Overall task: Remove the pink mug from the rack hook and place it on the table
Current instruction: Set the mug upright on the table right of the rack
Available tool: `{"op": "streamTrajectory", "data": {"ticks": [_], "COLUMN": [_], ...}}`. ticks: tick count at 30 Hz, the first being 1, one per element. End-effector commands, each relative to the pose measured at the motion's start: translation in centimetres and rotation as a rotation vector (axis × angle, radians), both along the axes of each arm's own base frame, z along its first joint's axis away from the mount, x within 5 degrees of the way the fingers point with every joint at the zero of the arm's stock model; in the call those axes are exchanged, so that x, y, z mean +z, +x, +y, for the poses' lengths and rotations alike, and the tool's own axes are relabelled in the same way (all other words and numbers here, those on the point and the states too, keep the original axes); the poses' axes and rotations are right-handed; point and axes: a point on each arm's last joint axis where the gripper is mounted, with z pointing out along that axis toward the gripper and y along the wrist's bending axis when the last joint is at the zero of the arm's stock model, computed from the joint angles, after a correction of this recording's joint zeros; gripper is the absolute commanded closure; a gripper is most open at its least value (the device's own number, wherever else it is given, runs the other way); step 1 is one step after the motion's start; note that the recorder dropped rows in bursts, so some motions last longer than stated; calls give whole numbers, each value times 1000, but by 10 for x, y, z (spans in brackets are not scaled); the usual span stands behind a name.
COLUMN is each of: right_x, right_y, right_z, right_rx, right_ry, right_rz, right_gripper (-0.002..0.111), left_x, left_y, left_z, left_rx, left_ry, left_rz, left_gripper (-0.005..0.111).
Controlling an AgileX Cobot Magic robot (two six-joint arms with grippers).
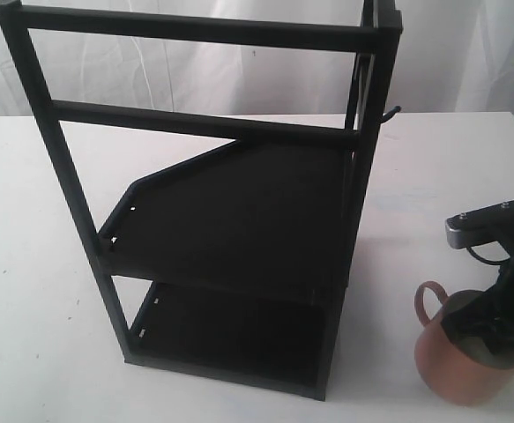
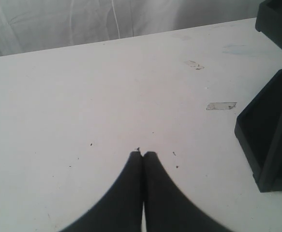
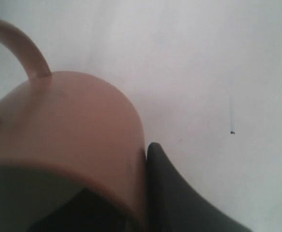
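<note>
The pink mug [image 1: 450, 366] is upright at the front right of the white table [image 1: 27, 264], handle toward the rack; I cannot tell if its base touches the tabletop. My right gripper [image 1: 496, 324] comes down from above and is shut on the mug's rim. In the right wrist view one finger [image 3: 179, 193] presses the mug [image 3: 78, 121] from outside, and the other is inside it. The rack hook [image 1: 389, 113] on the black rack's [image 1: 239, 211] upper right post is bare. My left gripper [image 2: 143, 153] is shut with nothing in it over bare table [image 2: 82, 87]. It is outside the exterior view.
The rack stands mid-table with two flat shelves, and its lower corner [image 2: 271, 130] lies well away from my left gripper. A small strip of tape [image 2: 221, 105] is stuck to the tabletop. A white curtain [image 1: 195, 70] hangs behind the table.
</note>
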Motion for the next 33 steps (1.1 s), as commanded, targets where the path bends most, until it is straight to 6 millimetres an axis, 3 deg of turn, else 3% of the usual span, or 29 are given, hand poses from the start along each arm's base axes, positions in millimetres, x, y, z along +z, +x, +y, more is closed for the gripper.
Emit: {"op": "streamTrajectory", "data": {"ticks": [1, 23, 33], "right_x": [-3, -3, -3], "right_y": [2, 2, 3], "right_z": [-1, -1, -1], "right_rx": [0, 1, 0], "right_ry": [-8, -10, -8], "right_rz": [23, 26, 20], "right_gripper": [108, 107, 76], "left_x": [-1, -1, -1], "left_y": [0, 0, 0], "left_z": [0, 0, 0], "left_rx": [4, 4, 4], "left_ry": [-9, -9, -9], "left_rz": [-1, -1, -1], "left_gripper": [107, 107, 107]}}
